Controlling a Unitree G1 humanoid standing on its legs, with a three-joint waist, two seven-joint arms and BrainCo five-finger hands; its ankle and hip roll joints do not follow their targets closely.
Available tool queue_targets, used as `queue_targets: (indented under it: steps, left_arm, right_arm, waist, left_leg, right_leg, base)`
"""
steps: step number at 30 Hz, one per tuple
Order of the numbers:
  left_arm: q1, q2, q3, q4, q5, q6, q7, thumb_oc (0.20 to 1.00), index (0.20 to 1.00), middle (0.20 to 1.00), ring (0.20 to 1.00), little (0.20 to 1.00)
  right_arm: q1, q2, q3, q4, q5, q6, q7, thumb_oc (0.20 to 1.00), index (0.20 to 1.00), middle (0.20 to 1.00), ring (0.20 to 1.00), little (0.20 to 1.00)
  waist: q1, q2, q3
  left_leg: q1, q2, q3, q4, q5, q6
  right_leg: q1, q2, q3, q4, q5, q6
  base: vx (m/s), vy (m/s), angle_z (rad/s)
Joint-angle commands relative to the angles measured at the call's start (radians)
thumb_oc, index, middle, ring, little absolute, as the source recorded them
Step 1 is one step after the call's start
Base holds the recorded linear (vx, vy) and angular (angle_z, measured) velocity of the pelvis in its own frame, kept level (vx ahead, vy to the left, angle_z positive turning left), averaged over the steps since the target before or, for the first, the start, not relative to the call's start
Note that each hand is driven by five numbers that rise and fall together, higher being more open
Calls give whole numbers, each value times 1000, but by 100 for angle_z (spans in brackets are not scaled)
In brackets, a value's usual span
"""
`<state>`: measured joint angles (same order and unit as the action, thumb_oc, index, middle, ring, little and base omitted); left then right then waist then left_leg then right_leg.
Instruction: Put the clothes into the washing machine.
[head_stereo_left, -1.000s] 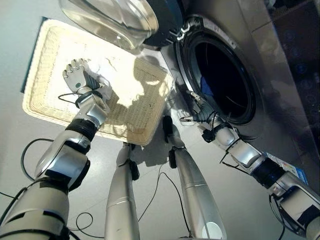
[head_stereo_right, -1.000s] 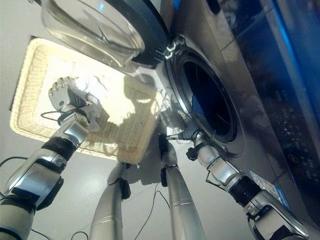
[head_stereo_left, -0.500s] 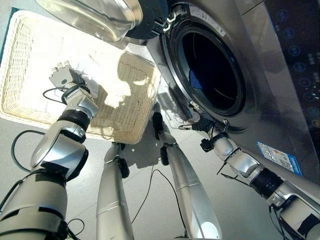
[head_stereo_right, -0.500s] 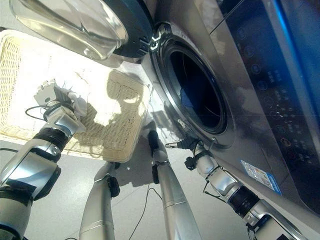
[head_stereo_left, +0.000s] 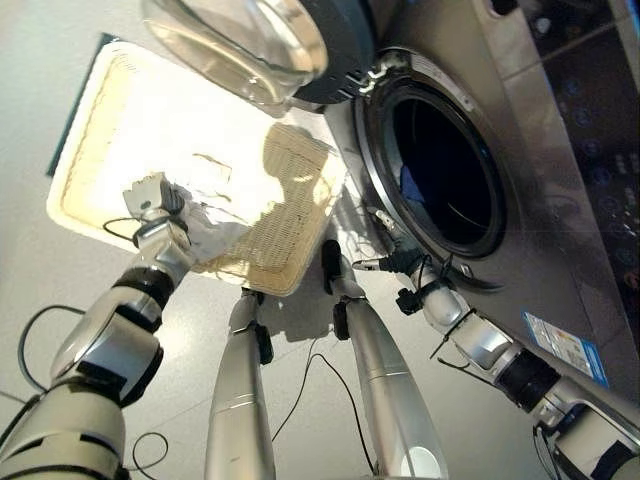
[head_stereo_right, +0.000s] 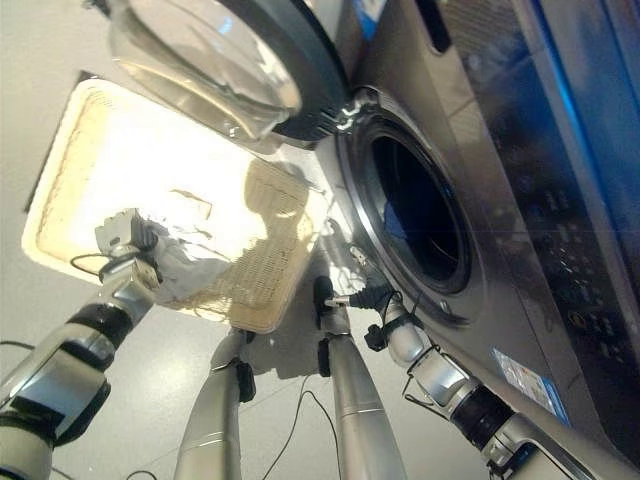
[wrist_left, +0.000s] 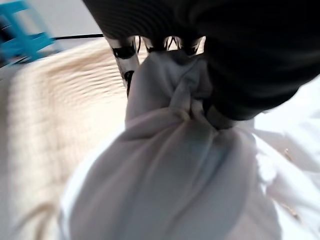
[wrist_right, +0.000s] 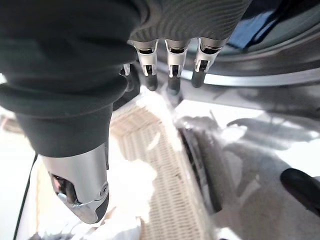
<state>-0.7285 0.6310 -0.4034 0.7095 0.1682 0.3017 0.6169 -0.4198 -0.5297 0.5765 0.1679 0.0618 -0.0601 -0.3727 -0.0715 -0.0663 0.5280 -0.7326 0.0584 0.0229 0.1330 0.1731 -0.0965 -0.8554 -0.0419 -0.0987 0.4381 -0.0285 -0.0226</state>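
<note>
The left robot hand (head_stereo_left: 152, 196) clutches a bunched white garment (wrist_left: 165, 175) inside the wicker basket (head_stereo_left: 290, 250) on the floor. The right robot hand (head_stereo_left: 392, 262), fingers relaxed and empty, hovers at the near rim of the open washing machine (head_stereo_left: 440, 170).

A soft, matt white cloth (wrist_left: 165, 190), creased and bunched, is seen gathered in the left hand (head_stereo_left: 152, 196), whose fingers are curled round it. A coarse woven wicker basket (head_stereo_left: 290, 255), pale and rough, is shown at 10 o'clock of the drum opening. The washing machine (head_stereo_left: 520, 130) is finished in smooth brushed grey metal, its door (head_stereo_left: 240, 40) in clear glossy glass. The right hand (wrist_right: 170, 70) is clad in dark matt ribbed cover, with silver fingers.
</note>
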Motion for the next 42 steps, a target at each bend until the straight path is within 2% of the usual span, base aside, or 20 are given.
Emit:
queue_targets:
  steps: [1, 3, 7, 8, 10, 11, 13, 15, 16, 17, 19, 24, 27, 33, 34, 37, 39, 40, 41, 42]
  left_arm:
    - [42, -14, 17, -14, -66, -93, 66, 200, 200, 200, 200, 200]
    - [97, -37, 40, -124, -152, -167, -11, 200, 200, 200, 200, 200]
    - [152, -56, 71, -250, -261, -254, -149, 200, 200, 200, 200, 200]
    - [181, -65, 83, -334, -349, -294, -232, 200, 200, 200, 200, 200]
    - [192, -62, 83, -371, -393, -312, -274, 200, 200, 200, 200, 200]
    - [214, -70, 86, -452, -476, -331, -351, 200, 200, 200, 200, 200]
    - [225, -70, 84, -491, -525, -344, -399, 200, 200, 200, 200, 200]
    - [259, -88, 88, -581, -678, -373, -554, 200, 200, 200, 200, 200]
    - [259, -88, 88, -581, -678, -373, -554, 200, 200, 200, 200, 200]
    - [270, -91, 86, -626, -745, -363, -622, 200, 200, 200, 200, 200]
    - [273, -91, 82, -641, -766, -361, -656, 200, 200, 200, 200, 200]
    - [252, -72, 38, -737, -914, -325, -849, 200, 200, 200, 200, 200]
    - [231, -66, 20, -754, -953, -309, -876, 200, 200, 200, 200, 200]
    - [202, -58, -2, -791, -1035, -265, -920, 200, 200, 200, 200, 200]
    - [199, -63, -8, -799, -1050, -236, -929, 200, 200, 200, 200, 200]
    - [194, -56, -22, -797, -1054, -210, -919, 200, 200, 200, 200, 200]
    - [176, -41, -46, -778, -1041, -186, -894, 200, 200, 200, 200, 200]
    - [175, -41, -47, -777, -1040, -187, -894, 200, 200, 200, 200, 200]
    - [169, -33, -61, -767, -1041, -182, -889, 200, 200, 200, 200, 200]
    - [163, -28, -70, -762, -1037, -177, -881, 200, 200, 200, 200, 200]
  right_arm:
    - [16, 16, -49, -81, -48, -39, -32, 1000, 1000, 1000, 1000, 1000]
    - [3, 31, -65, -87, -79, -16, -16, 1000, 1000, 1000, 1000, 1000]
    - [-31, 42, -78, -93, -117, 20, 25, 1000, 1000, 1000, 1000, 1000]
    - [-53, 39, -82, -86, -124, 29, 48, 1000, 1000, 1000, 1000, 1000]
    - [-62, 40, -83, -78, -135, 26, 56, 1000, 1000, 1000, 1000, 1000]
    - [-82, 39, -80, -63, -153, 26, 78, 1000, 1000, 1000, 1000, 1000]
    - [-92, 39, -76, -52, -167, 24, 89, 1000, 1000, 1000, 1000, 1000]
    - [-121, 36, -59, -12, -204, 9, 113, 1000, 1000, 1000, 1000, 1000]
    - [-121, 36, -59, -12, -204, 9, 113, 1000, 1000, 1000, 1000, 1000]
    - [-140, 35, -47, 8, -216, 5, 120, 1000, 1000, 1000, 1000, 1000]
    - [-147, 35, -42, 15, -220, 2, 124, 1000, 1000, 1000, 1000, 1000]
    - [-205, 19, -1, 38, -188, -5, 169, 1000, 1000, 1000, 1000, 1000]
    - [-226, 9, 21, 34, -137, 28, 199, 1000, 1000, 1000, 1000, 1000]
    - [-250, -2, 61, 10, -48, 64, 320, 1000, 1000, 1000, 1000, 1000]
    - [-254, -3, 75, 0, 6, 68, 381, 1000, 1000, 1000, 1000, 1000]
    - [-256, -5, 93, -17, 70, 78, 445, 1000, 1000, 1000, 1000, 1000]
    - [-271, -11, 121, -52, 188, 99, 538, 1000, 1000, 1000, 1000, 1000]
    - [-272, -11, 122, -53, 192, 99, 542, 1000, 1000, 1000, 1000, 1000]
    - [-273, -13, 137, -70, 256, 106, 592, 900, 900, 900, 900, 900]
    - [-277, -15, 146, -82, 303, 106, 621, 570, 570, 570, 570, 570]
  waist:
    - [3, 43, -8]
    - [29, 58, -8]
    - [52, 69, -8]
    - [64, 76, -8]
    - [69, 79, -8]
    - [78, 84, -8]
    - [82, 87, -8]
    - [95, 95, -8]
    - [95, 95, -8]
    - [101, 98, -8]
    - [103, 99, -8]
    - [106, 102, -8]
    - [103, 103, -8]
    - [97, 101, -8]
    - [96, 99, -8]
    - [95, 96, -8]
    - [93, 90, -8]
    - [93, 90, -8]
    - [93, 88, -8]
    - [93, 86, -8]
  left_leg:
    - [57, -91, 48, 13, -80, 26]
    - [100, -85, 39, -44, -57, 21]
    - [150, -82, 35, -87, -44, 19]
    - [177, -82, 36, -105, -39, 18]
    - [187, -83, 34, -110, -38, 18]
    - [208, -86, 31, -118, -37, 19]
    - [216, -89, 29, -119, -38, 21]
    - [232, -96, 23, -118, -41, 26]
    - [232, -96, 23, -118, -41, 26]
    - [237, -100, 20, -117, -41, 28]
    - [241, -102, 17, -118, -42, 30]
    - [256, -108, 18, -132, -35, 38]
    - [260, -107, 20, -138, -32, 41]
    - [258, -107, 25, -147, -27, 43]
    - [257, -105, 28, -151, -26, 43]
    - [263, -104, 31, -158, -25, 43]
    - [258, -103, 34, -159, -19, 43]
    - [257, -103, 35, -159, -19, 43]
    - [259, -102, 36, -159, -20, 42]
    - [251, -102, 38, -155, -17, 42]
  right_leg:
    - [133, 36, -26, -215, 75, 95]
    - [176, 28, -54, -246, 82, 101]
    - [228, 18, -76, -284, 94, 107]
    - [257, 12, -88, -304, 100, 110]
    - [268, 11, -90, -309, 101, 110]
    - [292, 7, -97, -323, 106, 112]
    - [302, 5, -99, -330, 110, 112]
    - [324, -2, -107, -344, 118, 112]
    - [324, -2, -107, -344, 118, 112]
    - [333, -5, -108, -350, 122, 111]
    - [337, -5, -108, -354, 124, 111]
    - [350, -2, -95, -377, 144, 107]
    - [350, 0, -91, -376, 145, 107]
    - [344, 3, -81, -383, 151, 103]
    - [342, 3, -81, -386, 153, 103]
    - [346, 7, -81, -389, 153, 102]
    - [340, 8, -81, -392, 160, 102]
    - [340, 8, -81, -392, 160, 102]
    - [341, 9, -82, -392, 160, 102]
    - [334, 9, -83, -391, 163, 102]
  base:
    - [-84, -171, 43]
    - [-69, -110, 23]
    - [-65, -69, 14]
    - [-62, -48, 9]
    - [-58, -49, 11]
    - [-56, -56, 11]
    - [-49, -50, 17]
    - [-52, -47, 13]
    - [-36, -33, 2]
    - [-31, -18, 2]
    - [0, 0, 0]
    - [-11, -8, 0]
    - [0, 0, 0]
    - [0, 0, 0]
    - [0, 0, 0]
    - [0, 0, 0]
    - [0, 0, 0]
    - [-2, -22, -3]
    - [0, -21, -3]
    - [0, 0, 0]
